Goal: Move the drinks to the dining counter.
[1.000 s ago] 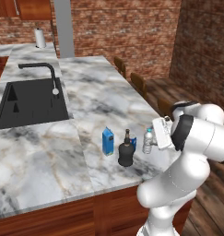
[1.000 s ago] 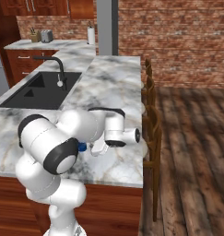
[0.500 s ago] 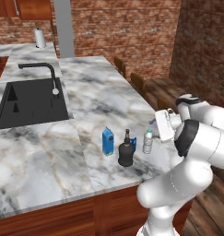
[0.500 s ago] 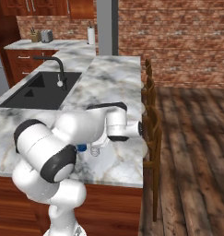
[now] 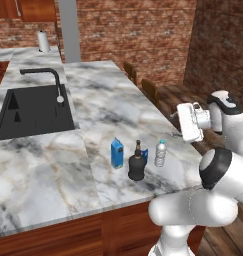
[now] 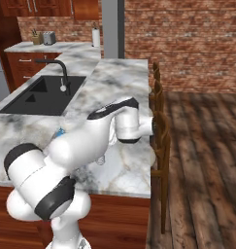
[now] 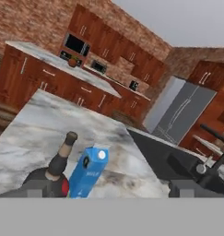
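Drinks all sit together near the front edge of the dining counter [image 5: 108, 107], right of the sink [image 5: 35, 110]. From my left base cam: carton [image 5: 117, 153] leftmost, black bottle [image 5: 137, 163] next and nearest the edge, can [image 5: 144, 153] just behind it, mostly hidden, water bottle [image 5: 160, 153] rightmost. All upright, close but I can't tell if any touch. Gripper [image 5: 177, 123] is over the counter, inside its right edge, up above the tops of the drinks, jaws wide apart, nothing between them. Hand cam looks back across the counter: black bottle and carton side by side in front, faucet [image 7: 215, 152] further right, fridge [image 7: 182, 113] behind.
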Robot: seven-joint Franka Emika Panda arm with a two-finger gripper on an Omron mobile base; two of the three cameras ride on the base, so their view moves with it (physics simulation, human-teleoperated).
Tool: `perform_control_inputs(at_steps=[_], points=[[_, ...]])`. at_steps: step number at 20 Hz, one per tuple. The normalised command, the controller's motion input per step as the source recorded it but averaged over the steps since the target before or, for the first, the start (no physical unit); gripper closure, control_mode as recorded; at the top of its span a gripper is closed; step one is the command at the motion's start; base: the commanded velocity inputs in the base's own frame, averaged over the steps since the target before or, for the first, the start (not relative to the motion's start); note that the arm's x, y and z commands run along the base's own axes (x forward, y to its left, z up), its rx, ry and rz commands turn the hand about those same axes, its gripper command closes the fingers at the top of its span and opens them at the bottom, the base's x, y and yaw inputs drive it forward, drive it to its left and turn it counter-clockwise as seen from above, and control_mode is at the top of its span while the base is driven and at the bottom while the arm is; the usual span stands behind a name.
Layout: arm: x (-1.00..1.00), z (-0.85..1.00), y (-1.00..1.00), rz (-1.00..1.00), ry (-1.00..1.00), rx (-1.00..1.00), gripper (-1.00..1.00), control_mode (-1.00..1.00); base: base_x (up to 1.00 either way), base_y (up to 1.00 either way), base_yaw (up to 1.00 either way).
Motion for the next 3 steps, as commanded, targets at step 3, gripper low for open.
perform_control_inputs(at_steps=[3], points=[[-0.4,0.7,-0.2,0.0,-0.23,0.02,-1.0,-1.0,0.0,0.0,0.0]])
